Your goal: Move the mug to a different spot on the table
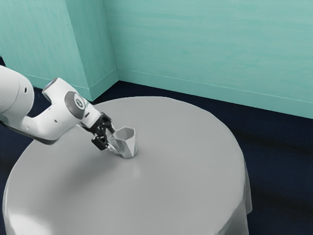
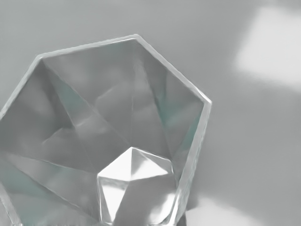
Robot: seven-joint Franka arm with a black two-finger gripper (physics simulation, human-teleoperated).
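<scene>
A faceted, silvery grey mug (image 1: pixel 126 142) stands on the round grey table (image 1: pixel 186 161), a little toward the exterior view's left of the table's middle. My black gripper (image 1: pixel 108 138) comes in from the left and is open by the mug's handle, its fingers apart. The mug's base looks to be on or just above the tabletop, and I cannot tell which. In the wrist view the mug (image 2: pixel 113 136) lies directly under my hand, its angular inside and pale bottom showing.
The grey cloth-covered table drops off at its rim (image 1: pixel 242 186) on all sides. Bare tabletop stretches to the exterior view's right and front of the mug. Teal walls (image 1: pixel 205 44) and dark floor lie beyond.
</scene>
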